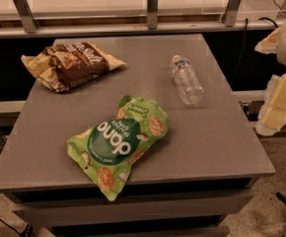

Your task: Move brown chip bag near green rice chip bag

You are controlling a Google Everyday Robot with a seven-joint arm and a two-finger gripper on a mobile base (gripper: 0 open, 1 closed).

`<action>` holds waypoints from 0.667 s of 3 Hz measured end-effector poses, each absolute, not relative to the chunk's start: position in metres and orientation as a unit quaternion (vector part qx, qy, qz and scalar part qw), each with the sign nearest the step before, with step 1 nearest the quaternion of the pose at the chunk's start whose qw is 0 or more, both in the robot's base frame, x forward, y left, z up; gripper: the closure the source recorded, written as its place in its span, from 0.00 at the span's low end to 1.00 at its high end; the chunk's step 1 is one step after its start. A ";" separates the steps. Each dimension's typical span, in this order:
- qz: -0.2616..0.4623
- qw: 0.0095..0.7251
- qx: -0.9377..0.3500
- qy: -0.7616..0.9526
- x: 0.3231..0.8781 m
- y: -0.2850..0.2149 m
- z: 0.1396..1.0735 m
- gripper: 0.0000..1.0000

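Hanging beside table (222, 147): end effector (281, 100)

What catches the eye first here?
A bright green rice chip bag lies at the front of the grey table, one corner overhanging. The brown chip bag sits at the back left, a water bottle back right. The gripper is in view; it and the pale arm show far right.
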State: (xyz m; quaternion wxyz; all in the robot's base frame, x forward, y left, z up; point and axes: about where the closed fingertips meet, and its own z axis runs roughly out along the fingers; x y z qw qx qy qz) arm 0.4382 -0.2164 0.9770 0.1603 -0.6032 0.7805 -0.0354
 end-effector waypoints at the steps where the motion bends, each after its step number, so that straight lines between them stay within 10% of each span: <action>1: -0.036 0.160 -0.603 0.781 0.438 -0.216 0.977 0.00; 2: -0.036 0.179 -0.611 0.770 0.450 -0.214 0.985 0.00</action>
